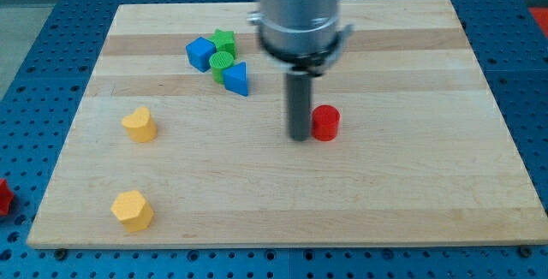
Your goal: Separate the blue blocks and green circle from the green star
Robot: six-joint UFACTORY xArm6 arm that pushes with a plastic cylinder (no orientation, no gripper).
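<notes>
A tight cluster sits at the upper left of the wooden board (pixel 385 193). It holds a green star (pixel 224 40), a blue cube-like block (pixel 200 54) to its left, a green circle (pixel 222 64) just below the star, and a blue triangle (pixel 237 79) at the lower right. All four touch or nearly touch. My tip (pixel 299 137) rests on the board to the right of and below the cluster, well apart from it. The tip stands directly left of a red cylinder (pixel 325 123), touching or almost touching it.
A yellow heart-shaped block (pixel 139 125) lies at the left. A yellow hexagon (pixel 132 210) lies near the bottom left corner. A red object (pixel 3 197) lies off the board at the view's left edge. The arm's grey body (pixel 300 9) hangs over the board's top middle.
</notes>
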